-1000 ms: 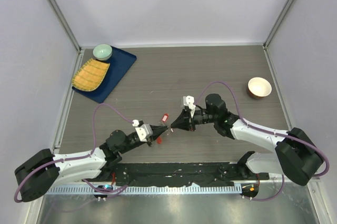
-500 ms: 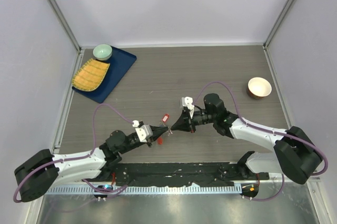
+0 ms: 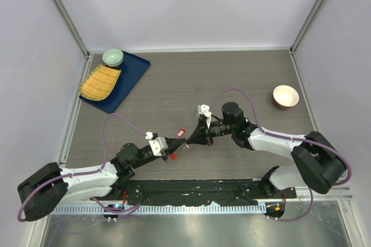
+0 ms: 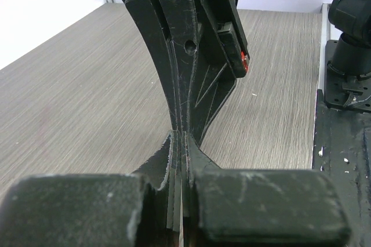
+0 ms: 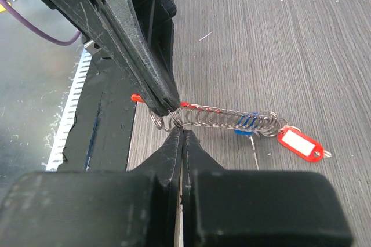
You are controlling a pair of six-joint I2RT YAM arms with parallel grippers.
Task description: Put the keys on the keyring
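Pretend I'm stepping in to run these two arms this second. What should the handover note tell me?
Left gripper: shut on the wire end of the keyring.
Right gripper: shut, tips at that same end; what it pinches is unclear.
Keyring: stretched from the tips to its red tag, blue tag midway, low over the table.
Keys: none clearly made out; a thin metal sliver hangs by the blue tag.
Done: ring gripped.
Left: probably threading the keys on.
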